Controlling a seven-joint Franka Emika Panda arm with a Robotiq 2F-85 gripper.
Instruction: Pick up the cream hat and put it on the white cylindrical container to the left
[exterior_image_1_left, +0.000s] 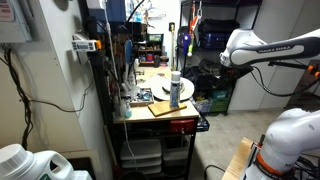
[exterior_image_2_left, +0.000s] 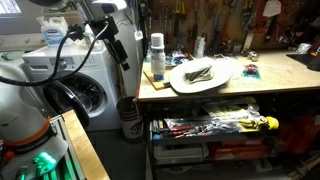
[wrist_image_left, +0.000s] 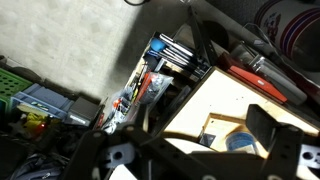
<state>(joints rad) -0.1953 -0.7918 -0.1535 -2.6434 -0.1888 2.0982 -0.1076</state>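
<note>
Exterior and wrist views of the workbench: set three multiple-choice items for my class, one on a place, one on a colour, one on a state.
1. Where is the cream hat?
A. On the floor
B. Flat on the wooden workbench, beside the white cylindrical container
C. Over the container's top

2. What colour is the washing machine next to the bench?
A. White
B. Red
C. Black

3. What state is the gripper in?
A. Shut on the hat
B. Shut on the container
C. Open, holding nothing

Answers:
1 B: the hat lies on the benchtop and the container stands upright next to it.
2 A: its casing is white.
3 C: the wrist view shows the fingers apart with nothing between them.
</note>
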